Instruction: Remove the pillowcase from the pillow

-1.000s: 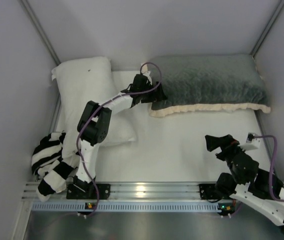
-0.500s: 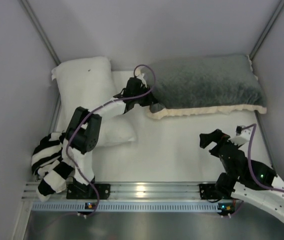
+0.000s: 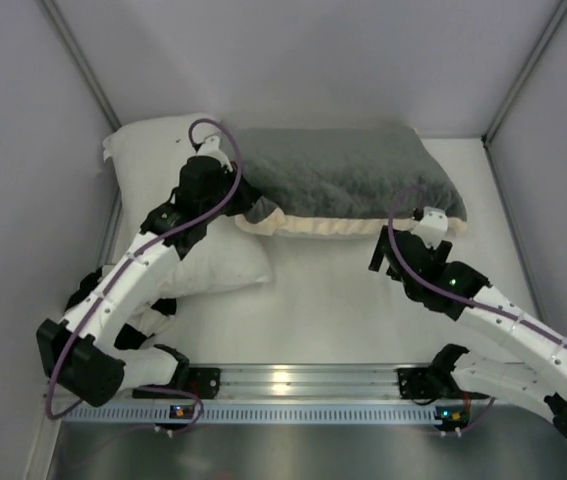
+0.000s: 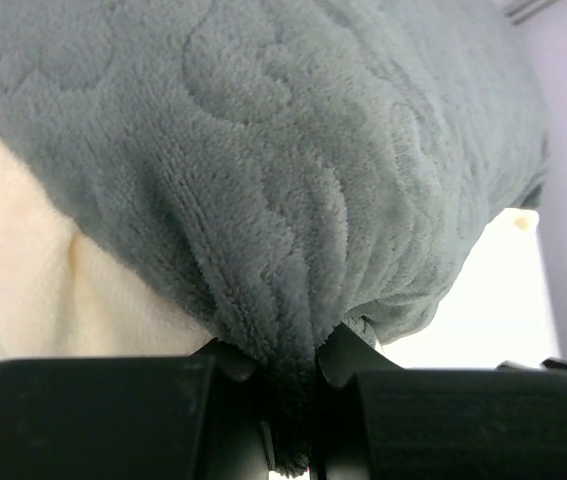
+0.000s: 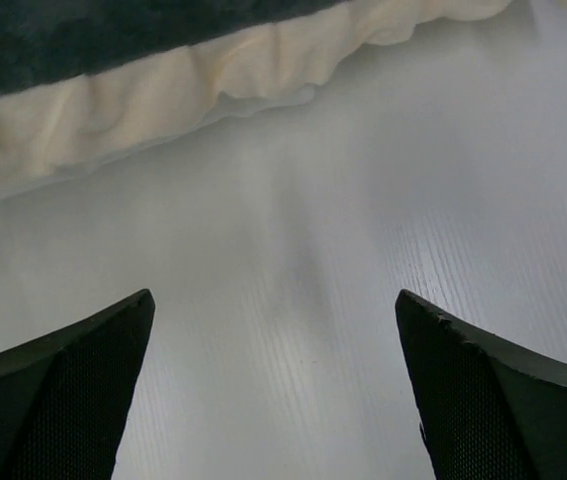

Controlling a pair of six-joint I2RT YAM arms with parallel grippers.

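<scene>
The pillowcase (image 3: 343, 175), grey plush on top with cream ruffled trim (image 3: 333, 226) along its near edge, lies stuffed across the back of the table. The pillow inside it is hidden. My left gripper (image 3: 248, 207) is shut on the pillowcase's left end. In the left wrist view a fold of grey plush (image 4: 313, 150) is pinched between the jaws of the left gripper (image 4: 288, 360), with cream cloth (image 4: 23, 270) to the left. My right gripper (image 3: 395, 247) hovers open just in front of the trim. In the right wrist view the right gripper (image 5: 273, 297) holds nothing, and the trim (image 5: 163, 95) lies ahead of it.
A bare white pillow (image 3: 153, 170) lies at the back left, partly under my left arm. A black-and-white striped cloth (image 3: 88, 290) shows at the left edge behind that arm. Grey walls close in the left, back and right. A metal rail (image 3: 283, 380) runs along the near edge.
My left gripper shut on the pillowcase's left end and dragged the whole stuffed case leftward. My right arm reached forward, from the near right up to the front trim, staying open.
</scene>
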